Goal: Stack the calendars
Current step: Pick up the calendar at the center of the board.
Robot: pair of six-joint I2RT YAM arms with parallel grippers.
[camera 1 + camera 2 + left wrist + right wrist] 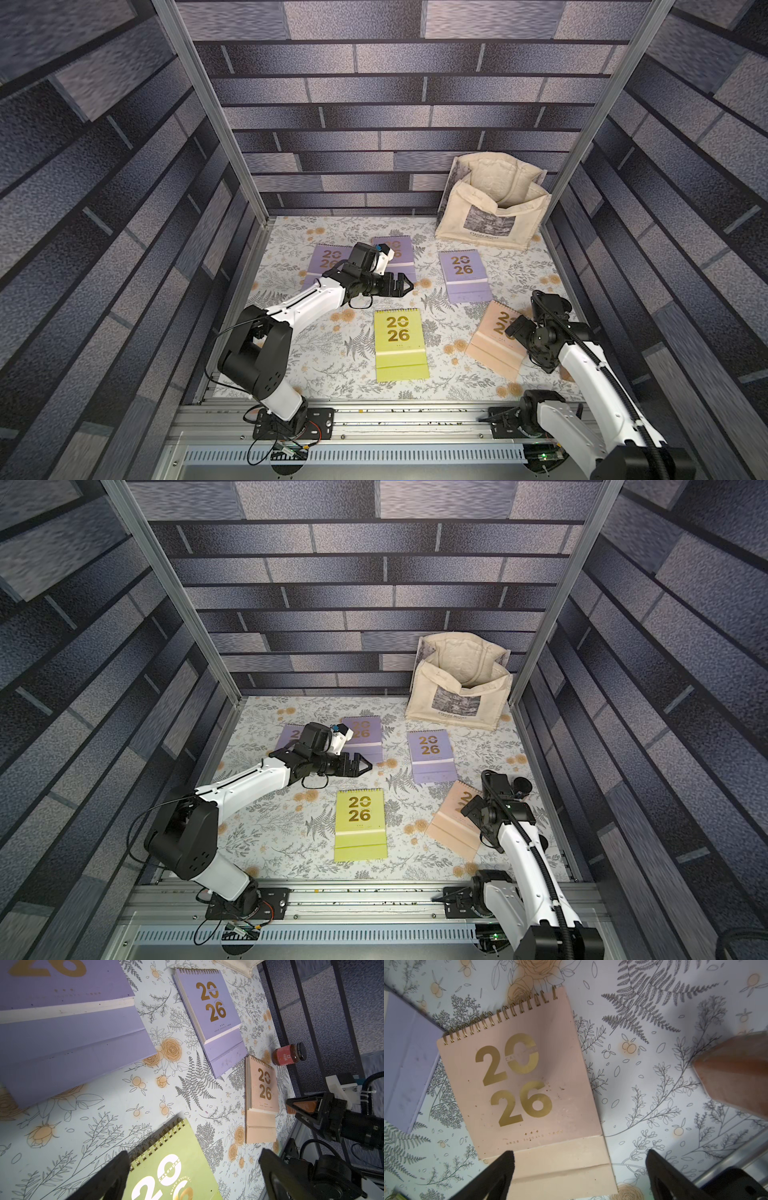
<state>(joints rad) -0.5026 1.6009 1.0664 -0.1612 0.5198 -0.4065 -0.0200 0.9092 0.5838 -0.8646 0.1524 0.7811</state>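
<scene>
Might just push the flat peach calendar [489, 347] at 4 o'clock along the table [316, 374] instead of lifting it, with the right hand [579, 1159] wide open and empty over its edge and the left hand [402, 284] open and empty near the middle.

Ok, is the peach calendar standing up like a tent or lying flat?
Lying flat: the peach calendar rests cover-up on the floral table, its stand flap spread flat past the pages.
</scene>
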